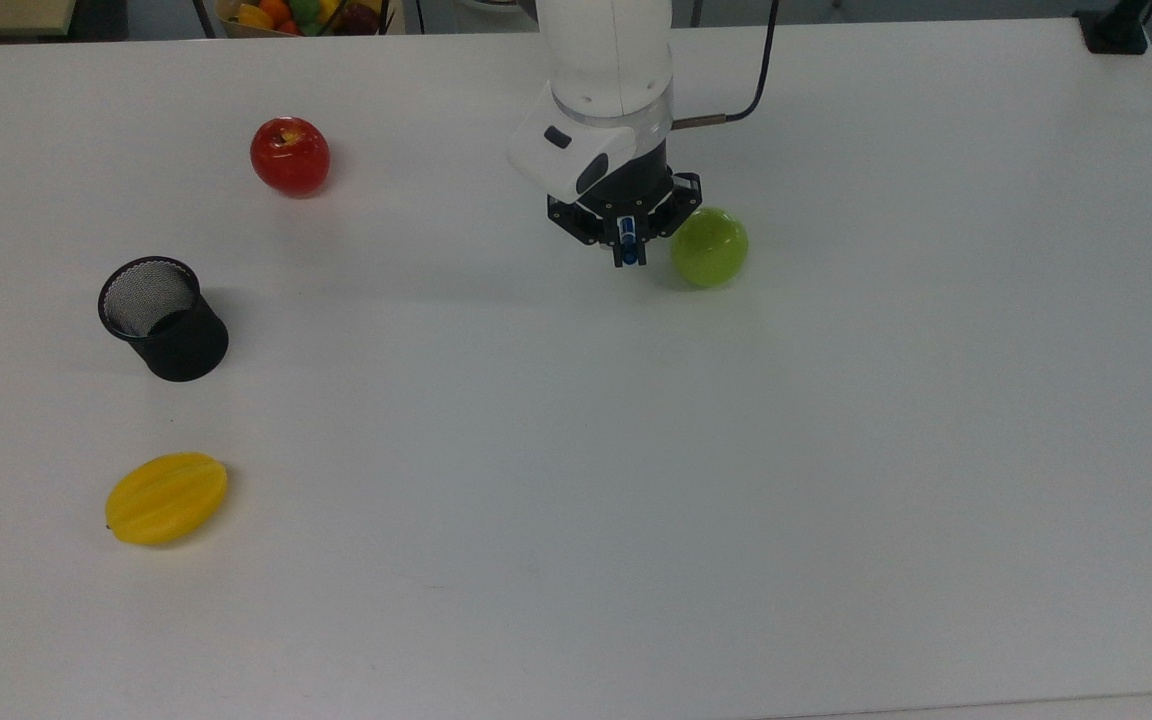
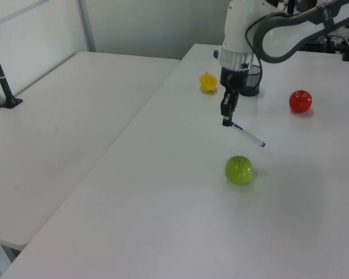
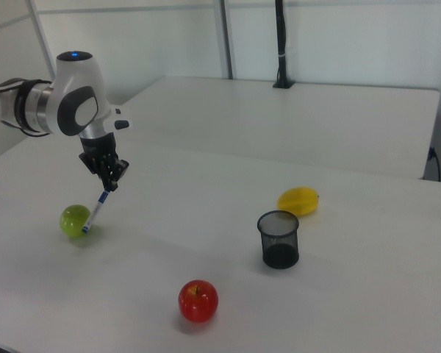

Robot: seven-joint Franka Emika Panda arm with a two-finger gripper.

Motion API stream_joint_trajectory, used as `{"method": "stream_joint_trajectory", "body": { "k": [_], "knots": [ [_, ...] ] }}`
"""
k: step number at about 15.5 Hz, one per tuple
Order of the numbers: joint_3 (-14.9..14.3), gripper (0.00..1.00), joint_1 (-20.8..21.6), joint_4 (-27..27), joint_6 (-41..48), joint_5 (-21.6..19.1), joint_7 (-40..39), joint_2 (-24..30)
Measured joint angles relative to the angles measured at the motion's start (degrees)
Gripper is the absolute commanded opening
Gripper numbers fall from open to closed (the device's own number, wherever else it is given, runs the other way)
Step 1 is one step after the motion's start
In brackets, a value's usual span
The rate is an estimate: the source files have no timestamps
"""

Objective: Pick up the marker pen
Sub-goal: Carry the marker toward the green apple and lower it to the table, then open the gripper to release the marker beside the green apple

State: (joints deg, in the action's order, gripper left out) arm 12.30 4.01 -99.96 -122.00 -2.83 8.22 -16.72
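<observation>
Left view: gripper hangs above the white table, fingers closed on one end of the marker pen. Pen is off the table, slanting down toward the left view's right, free end with a blue tip. Green apple sits on the table just below that free end, not touching. Red apple well apart, toward the left view's right edge. Black mesh cup stands upright behind the arm, partly hidden by it. Yellow fruit lies beside the cup, on the left view's left. Second white table alongside.
</observation>
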Motion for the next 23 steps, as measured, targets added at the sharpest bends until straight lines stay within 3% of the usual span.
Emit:
{"method": "stream_joint_trajectory", "body": {
  "k": [10,14,15,18,20,21,23],
  "knots": [
    [-0.04,0.0,0.0,0.98,-10.63,1.18,-0.06,-7.21],
    [-0.04,0.0,0.0,4.25,-12.02,1.56,-0.07,-10.61],
    [-0.04,0.05,0.0,4.95,-12.7,2.04,-0.07,-11.22],
    [-0.03,0.61,0.17,5.55,-15.35,2.7,-0.12,-12.36],
    [-0.03,0.83,0.55,5.55,-16.48,2.93,-0.13,-13.14],
    [-0.03,0.99,0.71,5.55,-16.78,3.03,-0.13,-13.46],
    [-0.03,1.0,0.78,5.59,-17.03,3.27,-0.14,-13.76]
  ]
}}
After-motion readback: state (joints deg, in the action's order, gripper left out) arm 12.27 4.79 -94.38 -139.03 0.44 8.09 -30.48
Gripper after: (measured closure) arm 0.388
